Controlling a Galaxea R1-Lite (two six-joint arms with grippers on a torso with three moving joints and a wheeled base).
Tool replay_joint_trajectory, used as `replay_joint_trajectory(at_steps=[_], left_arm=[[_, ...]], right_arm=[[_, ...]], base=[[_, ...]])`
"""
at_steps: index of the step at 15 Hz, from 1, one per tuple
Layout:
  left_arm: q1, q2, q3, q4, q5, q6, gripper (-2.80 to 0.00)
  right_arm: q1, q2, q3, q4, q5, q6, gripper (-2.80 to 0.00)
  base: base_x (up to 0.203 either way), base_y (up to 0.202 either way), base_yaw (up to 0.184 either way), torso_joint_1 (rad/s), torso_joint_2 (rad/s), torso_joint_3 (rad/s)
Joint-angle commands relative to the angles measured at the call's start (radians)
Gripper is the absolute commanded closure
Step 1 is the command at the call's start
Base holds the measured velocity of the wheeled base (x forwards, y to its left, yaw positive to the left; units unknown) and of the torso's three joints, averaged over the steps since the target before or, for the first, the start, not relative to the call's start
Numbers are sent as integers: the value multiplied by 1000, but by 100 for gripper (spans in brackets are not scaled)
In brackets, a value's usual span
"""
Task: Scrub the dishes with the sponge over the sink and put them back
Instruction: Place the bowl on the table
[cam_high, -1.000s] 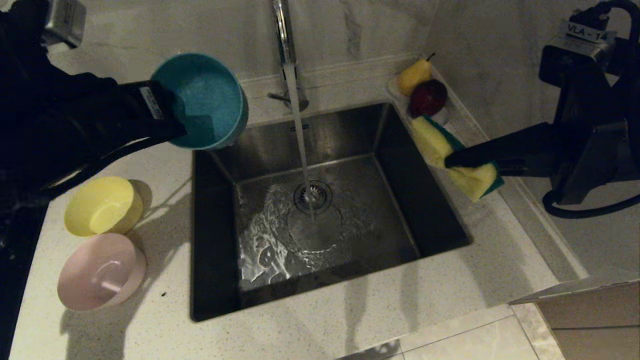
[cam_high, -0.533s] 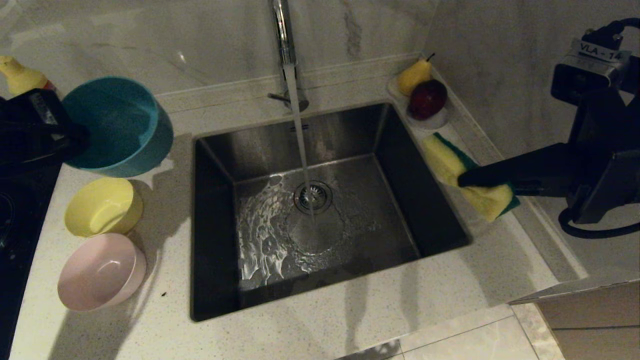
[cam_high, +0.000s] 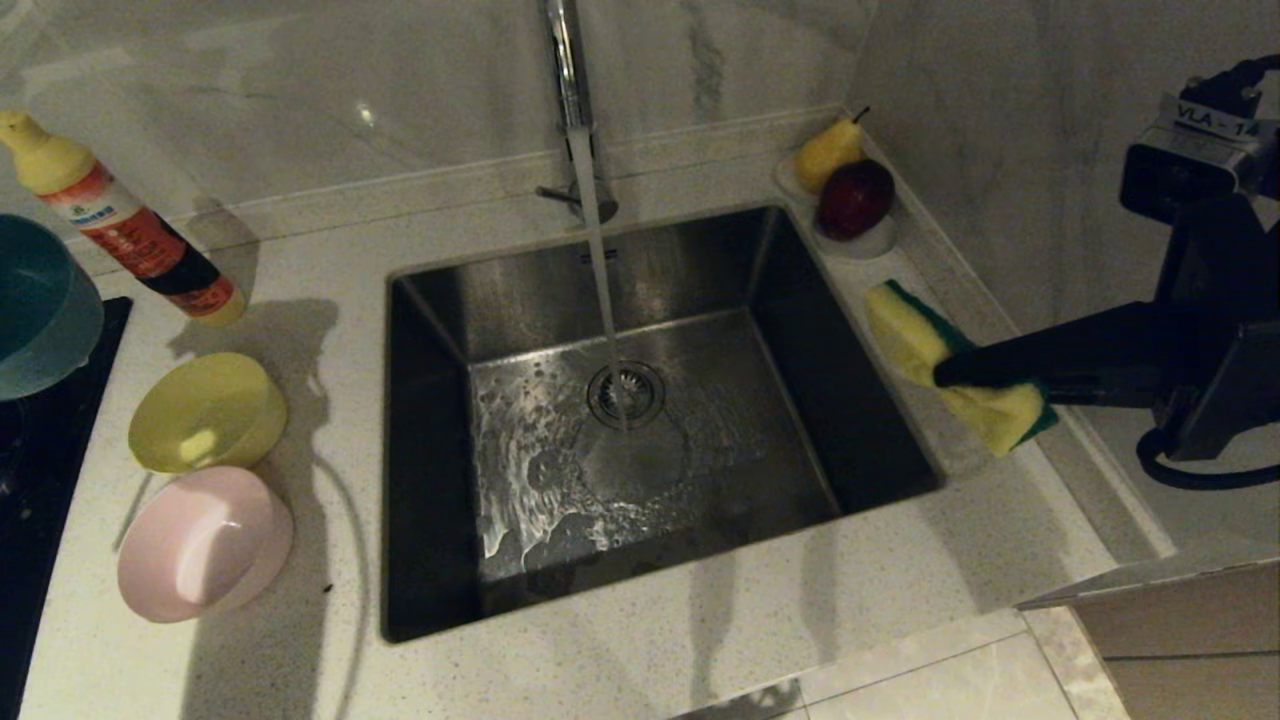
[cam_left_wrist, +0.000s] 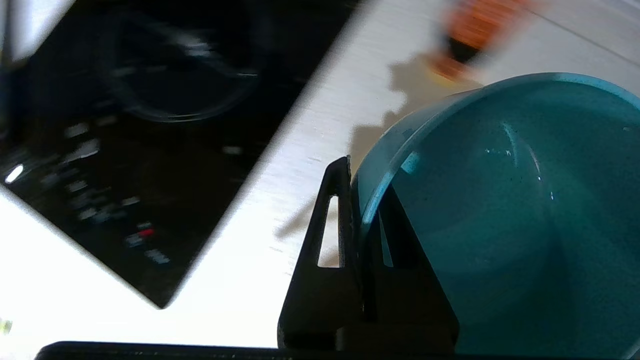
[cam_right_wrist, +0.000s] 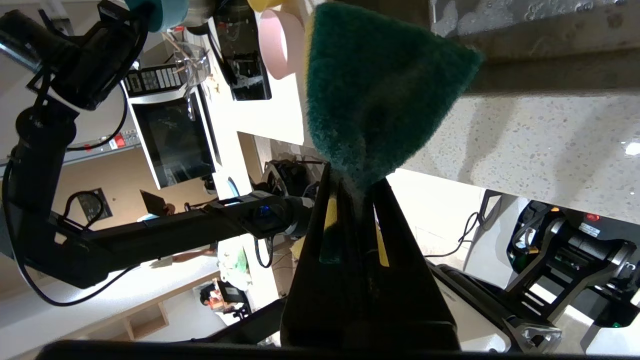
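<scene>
Left wrist view shows the left claw (cam_left_wrist: 357, 220) clamped on the rim of the light blue bowl (cam_left_wrist: 505, 210), one finger outside the wall and one inside, the bowl held clear above the pale surface (cam_left_wrist: 280, 165) beside a black cooktop (cam_left_wrist: 125, 140). In the head view only that bowl's edge shows at the far left, above the cooktop. The right claw (cam_high: 945, 375) is closed on the sponge (cam_high: 935, 365), yellow foam with its green face turned away from the sink, held over the surface strip just right of the sink (cam_high: 650, 420). Water runs from the tap (cam_high: 568, 70) onto the drain strainer (cam_high: 626, 392). Left of the sink, the yellow bowl (cam_high: 207, 410) and the pink bowl (cam_high: 205, 543) sit upright, near each other. A soap bottle (cam_high: 130, 235) stands behind them, and a pear (cam_high: 828, 152) and a red fruit (cam_high: 855, 198) rest in a small white dish (cam_high: 880, 240) at the sink's back right corner.
</scene>
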Motion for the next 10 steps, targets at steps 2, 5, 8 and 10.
replay_joint_trajectory(at_steps=[2,5,8,10], left_arm=[[179,123,-10,-6,-27,-54,0],[325,266,-37,-10,-143,-119,0],[426,409,-100,-11,-222,-177,0],[469,465,-161,-6,-302,-219,0]], right_arm=[[-7,17,2,2,2,2,0],[-7,25,8,-1,4,-4,0],[-7,25,26,-1,4,-5,0],[-2,15,46,-3,4,-19,0]], base=[[0,0,0,0,0,0],[0,0,0,0,0,0],[0,0,0,0,0,0],[0,0,0,0,0,0]])
